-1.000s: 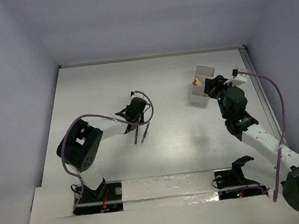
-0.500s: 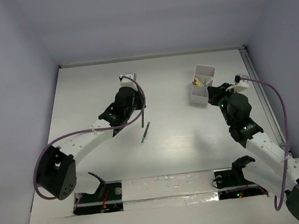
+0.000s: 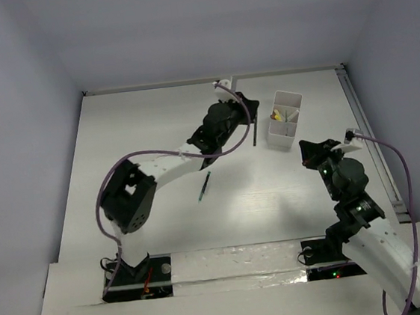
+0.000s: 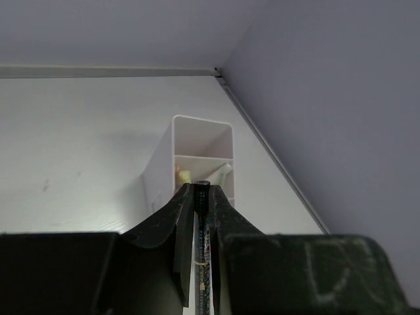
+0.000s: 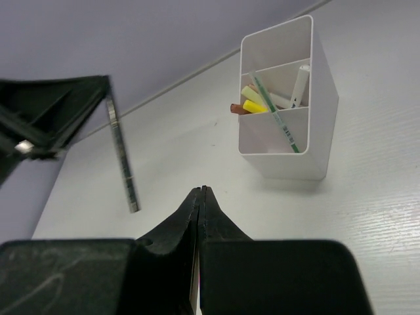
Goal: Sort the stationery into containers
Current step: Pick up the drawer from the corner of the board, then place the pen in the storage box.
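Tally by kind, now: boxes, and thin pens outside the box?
White divided plastic box: 1
Thin dark pens outside it: 2 (held pen in the left gripper, loose pen lying on the white table)
Total: 3

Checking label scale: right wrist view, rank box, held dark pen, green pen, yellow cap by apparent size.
1. box
2. dark pen and green pen: too alike, depth differs, not ranked
3. yellow cap

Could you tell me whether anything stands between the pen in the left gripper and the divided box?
Nothing visible does: the dark pen hangs beside the white box, bare table between them.
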Controlling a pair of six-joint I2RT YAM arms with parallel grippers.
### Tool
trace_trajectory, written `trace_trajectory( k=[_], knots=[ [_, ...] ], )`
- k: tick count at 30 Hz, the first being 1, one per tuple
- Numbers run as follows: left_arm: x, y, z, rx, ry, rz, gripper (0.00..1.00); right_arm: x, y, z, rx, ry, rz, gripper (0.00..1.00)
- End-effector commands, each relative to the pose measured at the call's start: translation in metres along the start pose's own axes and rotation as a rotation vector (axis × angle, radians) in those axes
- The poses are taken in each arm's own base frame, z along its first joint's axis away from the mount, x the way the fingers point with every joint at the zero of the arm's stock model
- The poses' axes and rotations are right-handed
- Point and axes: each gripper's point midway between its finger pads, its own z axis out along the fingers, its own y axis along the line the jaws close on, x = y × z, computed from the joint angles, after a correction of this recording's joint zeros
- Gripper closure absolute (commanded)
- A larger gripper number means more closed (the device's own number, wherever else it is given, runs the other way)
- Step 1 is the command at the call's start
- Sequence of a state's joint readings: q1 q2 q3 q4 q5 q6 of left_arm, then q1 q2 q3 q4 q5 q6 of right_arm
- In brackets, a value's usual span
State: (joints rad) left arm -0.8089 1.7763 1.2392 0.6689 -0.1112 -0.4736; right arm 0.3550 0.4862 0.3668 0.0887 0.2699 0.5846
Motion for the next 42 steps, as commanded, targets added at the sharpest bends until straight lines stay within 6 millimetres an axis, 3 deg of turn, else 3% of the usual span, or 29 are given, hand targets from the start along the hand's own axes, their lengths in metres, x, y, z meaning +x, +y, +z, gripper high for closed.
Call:
trace_trajectory(
  k=[1,3,5,11,18,27,33,42],
  knots=[
    [-0.035,-0.052,0.028,0.143,-0.157,-0.013,1.0,-0.016,0.009,-0.012,-0.043,-0.06,0.047,1.0],
    [-0.036,-0.057,0.051,0.135,-0.194,0.016,1.0,-0.016,0.012,-0.015,-0.055,-0.046,0.037,0.99],
    [-0.032,-0.071,0.061,0.152,-0.216,0.03,1.0,-0.016,0.015,-0.016,-0.064,-0.035,0.034,0.99],
    [-0.036,-0.055,0.101,0.022,-0.319,0.078,1.0,-0.01,0.019,-0.019,-0.108,-0.02,0.042,0.99],
    [-0.019,-0.051,0.134,-0.004,-0.35,0.113,1.0,-0.015,0.02,-0.022,-0.113,-0.041,0.016,0.99],
    [0.016,-0.046,0.135,-0.052,-0.366,0.133,1.0,-0.012,0.022,-0.023,-0.138,-0.04,0.023,0.99],
    [0.03,-0.049,0.124,-0.076,-0.39,0.145,1.0,-0.01,0.021,-0.023,-0.142,-0.039,0.026,0.99],
    [0.045,-0.032,0.127,-0.121,-0.403,0.158,1.0,-0.016,0.023,-0.028,-0.155,-0.063,0.03,0.99]
  ],
)
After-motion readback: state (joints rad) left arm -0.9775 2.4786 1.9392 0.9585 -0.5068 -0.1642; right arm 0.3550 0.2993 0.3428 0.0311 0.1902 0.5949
